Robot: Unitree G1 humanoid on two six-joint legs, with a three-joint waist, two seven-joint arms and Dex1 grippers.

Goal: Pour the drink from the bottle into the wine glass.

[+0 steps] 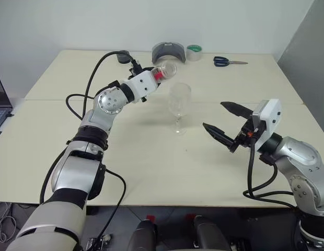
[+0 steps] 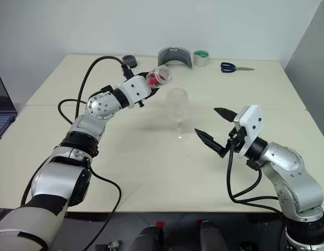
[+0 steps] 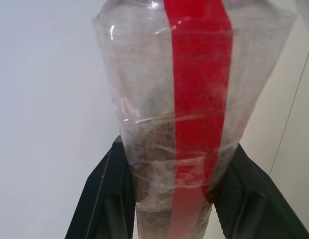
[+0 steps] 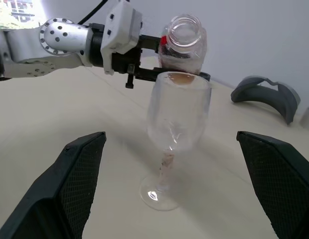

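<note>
My left gripper [image 2: 151,79] is squeezed tight on the bottle [image 4: 183,44]. I hold it up in the air, tipped over on its side. Its open mouth points toward the wine glass [image 1: 179,107], just behind and above the rim. My two black fingers [image 3: 107,194] press on both sides of the bottle's body, with the red label strip [image 3: 197,74] running between them.

The drink [image 3: 154,149] is brown like tea. There is only a little of it, sitting low in the bottle near my fingers. I cannot see any drink in the glass yet, so I think the pouring is only just starting.

The bottle is thin plastic. I think it is light and a bit squishy. If I squeeze too hard, it may bend. It looks smooth too, so it could slip. Holding it around the middle of the body seems best.

The wine glass stands on the table [image 1: 151,167] between my two arms. It is thin, with a skinny stem and a small round foot. I think it can tip over or break easily. The stem would be the place to hold it.

My right gripper [image 1: 223,120] has its fingers wide apart and holds nothing. It waits near the glass, on my right side, not touching it.
</note>
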